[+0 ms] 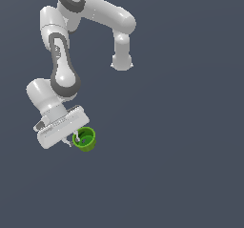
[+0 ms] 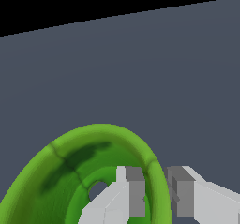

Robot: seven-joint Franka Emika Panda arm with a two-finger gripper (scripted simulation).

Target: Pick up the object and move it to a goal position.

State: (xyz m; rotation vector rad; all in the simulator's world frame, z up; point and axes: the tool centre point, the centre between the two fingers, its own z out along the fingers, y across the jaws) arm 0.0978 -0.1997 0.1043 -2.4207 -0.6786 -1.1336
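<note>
The bright green cup (image 1: 86, 139) with a thick rim and darker inside is at the tip of my gripper (image 1: 75, 139), low in the exterior view's left half. In the wrist view the cup (image 2: 61, 171) fills the lower part, tilted toward the camera. My gripper (image 2: 157, 195) is shut on the cup's rim: one finger (image 2: 133, 195) is inside the cup and the other finger (image 2: 185, 195) is outside it, with the wall between them. The exterior view shows the arm bent down from its base, hand angled toward the cup.
A plain dark grey-blue floor (image 1: 181, 165) surrounds the arm. The arm's base (image 1: 122, 60) stands toward the upper middle of the exterior view. In the wrist view the floor's far edge (image 2: 140, 13) meets black background.
</note>
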